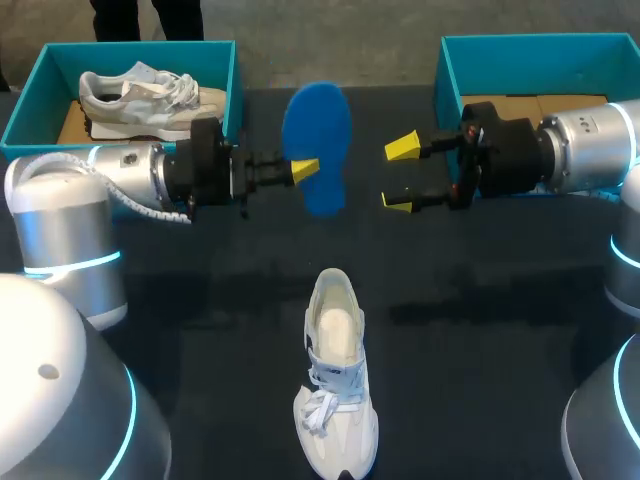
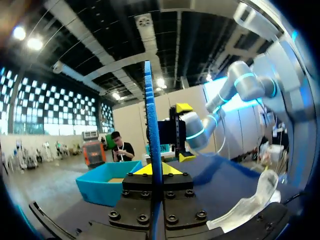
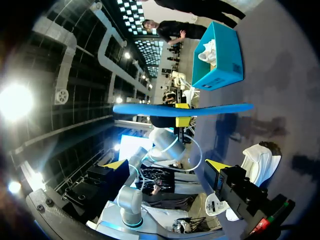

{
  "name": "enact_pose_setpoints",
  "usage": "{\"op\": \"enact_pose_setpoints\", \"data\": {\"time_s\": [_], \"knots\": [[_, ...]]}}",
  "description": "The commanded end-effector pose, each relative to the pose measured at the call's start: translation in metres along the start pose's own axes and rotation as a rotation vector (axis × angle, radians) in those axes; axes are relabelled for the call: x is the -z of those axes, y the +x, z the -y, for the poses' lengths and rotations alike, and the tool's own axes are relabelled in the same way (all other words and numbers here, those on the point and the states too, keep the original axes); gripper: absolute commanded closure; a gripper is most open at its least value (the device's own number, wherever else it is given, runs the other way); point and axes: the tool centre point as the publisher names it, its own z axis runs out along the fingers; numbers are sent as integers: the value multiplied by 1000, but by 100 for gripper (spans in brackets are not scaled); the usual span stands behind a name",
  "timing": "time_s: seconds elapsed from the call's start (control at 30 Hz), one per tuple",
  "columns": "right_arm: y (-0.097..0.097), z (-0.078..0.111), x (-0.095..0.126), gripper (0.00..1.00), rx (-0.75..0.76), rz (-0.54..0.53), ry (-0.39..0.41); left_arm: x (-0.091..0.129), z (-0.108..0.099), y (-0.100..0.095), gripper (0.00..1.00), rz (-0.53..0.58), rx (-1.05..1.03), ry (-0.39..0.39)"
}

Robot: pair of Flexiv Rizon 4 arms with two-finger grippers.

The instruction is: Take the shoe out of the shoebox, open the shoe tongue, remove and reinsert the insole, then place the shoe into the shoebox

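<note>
The dark surface (image 1: 200,300) carries two teal boxes at its far side. The left shoebox (image 1: 140,47) holds a second shoe (image 1: 150,95); the right shoebox (image 1: 540,42) shows only its cardboard floor. The white shoe (image 1: 335,385) lies on the surface near me, between my arms, its mouth wide and laces loose.

The blue insole (image 1: 318,140) is out of the shoe and hangs in the air above the surface, well apart from it. My left pincer (image 1: 305,170) is clamped on its side edge, below the broad end. Seen edge-on from the left wrist, it is a thin, almost straight strip.

My right pincer (image 1: 402,175) stands spread wide just beside the insole's other edge, touching nothing.

I judge the insole light, soft and springy. It should bend under any push, so a grip close to the narrow waist, pads flat on both faces, ought to keep it from folding. The shoe looks light with a soft upper, and the firmer heel collar seems the best hold while the insole slides in.
</note>
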Motion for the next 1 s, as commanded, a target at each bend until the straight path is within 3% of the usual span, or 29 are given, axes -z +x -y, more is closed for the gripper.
{"op": "enact_pose_setpoints", "data": {"time_s": [0.03,0.57,0.73,1.0], "knots": [[0,0,-2,0,0,2,-1,0,-1,5,100,-1,-1203,-173],[0,0,-2,0,0,2,-1,16,-7,0,100,-25,-1606,-286],[0,0,-2,0,0,2,-1,21,-12,-3,100,40,-1646,-249],[0,0,-2,0,0,2,-1,21,-12,-3,100,40,-1646,-249]]}}
